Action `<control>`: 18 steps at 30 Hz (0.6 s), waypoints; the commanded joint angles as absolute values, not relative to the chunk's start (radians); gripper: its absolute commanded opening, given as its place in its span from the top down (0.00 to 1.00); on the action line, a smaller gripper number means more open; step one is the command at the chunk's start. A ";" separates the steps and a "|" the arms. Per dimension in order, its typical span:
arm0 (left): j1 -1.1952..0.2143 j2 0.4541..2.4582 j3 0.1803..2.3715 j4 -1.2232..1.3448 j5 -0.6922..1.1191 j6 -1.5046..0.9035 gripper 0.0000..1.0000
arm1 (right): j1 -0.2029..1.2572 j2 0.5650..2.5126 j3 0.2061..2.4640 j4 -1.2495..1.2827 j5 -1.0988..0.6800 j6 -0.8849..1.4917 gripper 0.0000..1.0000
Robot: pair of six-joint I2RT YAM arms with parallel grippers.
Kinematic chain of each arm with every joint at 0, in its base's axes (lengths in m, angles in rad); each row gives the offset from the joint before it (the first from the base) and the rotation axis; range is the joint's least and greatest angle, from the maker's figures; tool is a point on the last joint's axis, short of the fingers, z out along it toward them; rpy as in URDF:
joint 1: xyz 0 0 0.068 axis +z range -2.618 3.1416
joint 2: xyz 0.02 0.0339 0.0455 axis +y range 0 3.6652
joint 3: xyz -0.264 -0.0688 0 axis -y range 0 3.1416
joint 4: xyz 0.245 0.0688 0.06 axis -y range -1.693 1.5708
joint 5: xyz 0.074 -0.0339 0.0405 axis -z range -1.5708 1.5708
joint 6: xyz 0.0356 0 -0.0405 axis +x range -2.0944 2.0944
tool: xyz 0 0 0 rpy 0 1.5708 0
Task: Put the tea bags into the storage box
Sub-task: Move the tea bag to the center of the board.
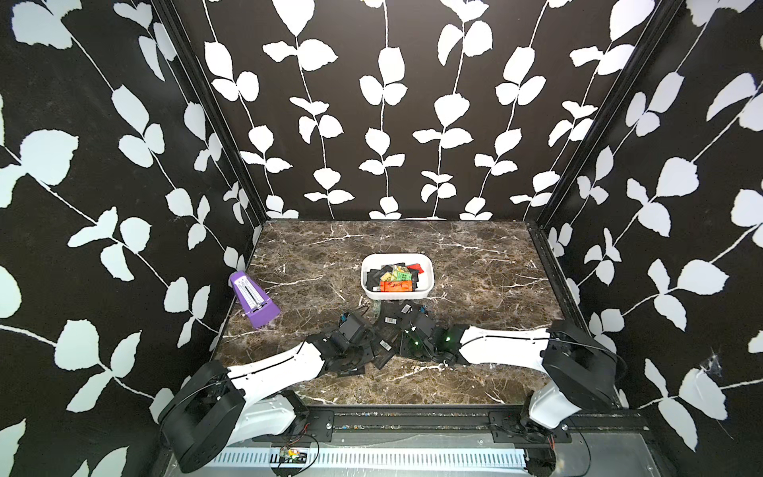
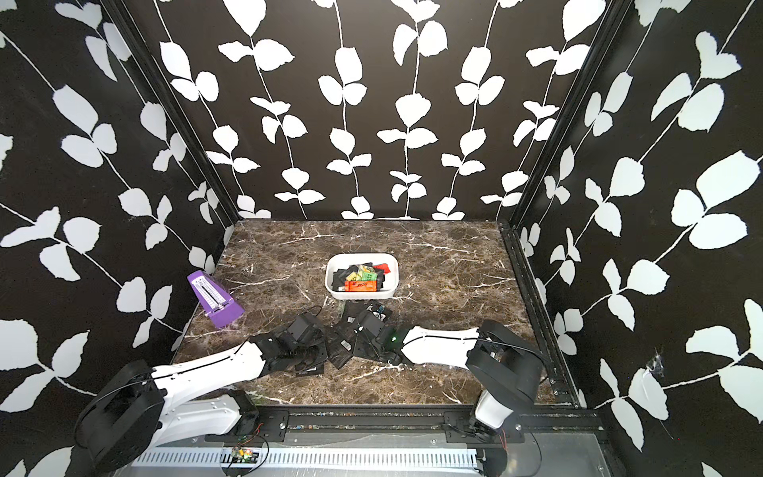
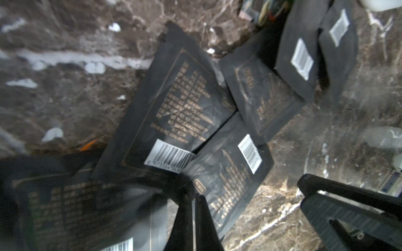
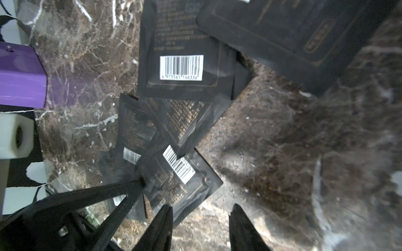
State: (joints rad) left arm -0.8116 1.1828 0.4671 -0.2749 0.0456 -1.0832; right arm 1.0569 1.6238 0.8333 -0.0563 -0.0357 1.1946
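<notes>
- the bench [image 1: 475,264] is dark brown marble with white veins. black walls [image 1: 371,124] printed with white leaf vines close it in on three sides, with black frame rails [image 1: 210,107] in the corners.
- a purple pyramid-shaped metronome [image 1: 254,303] stands at the bench's left edge.
- the white plastic rectangular storage box [image 1: 396,295] sits mid-bench, open side up, its long axis running from side to side. it holds a heap of orange, yellow, green and black tea bags [image 1: 394,285].
- more black foil sachets [image 1: 390,320] lie flat on the bench just beside the box's near wall. they overlap, their corners point different ways, and several have barcode labels up.
- your left hand [image 3: 194,202] is clenched, tips among the sachets. you cannot tell whether it pinches one.
- your right hand [image 4: 202,217] is released, jaws apart, one tip at a sachet's edge.
</notes>
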 commanded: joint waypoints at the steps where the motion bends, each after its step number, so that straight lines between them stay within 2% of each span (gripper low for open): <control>1: -0.810 1.198 0.447 -0.261 0.046 -1.093 1.00 | 1.065 1.641 0.870 -0.042 -0.023 1.202 0.56; 14: -0.811 1.203 0.411 -0.272 0.039 -1.094 1.00 | 1.065 1.690 0.874 -0.022 -0.011 1.192 0.56; 18: -0.810 1.198 0.409 -0.279 0.039 -1.090 1.00 | 1.065 1.704 0.870 0.002 -0.009 1.193 0.59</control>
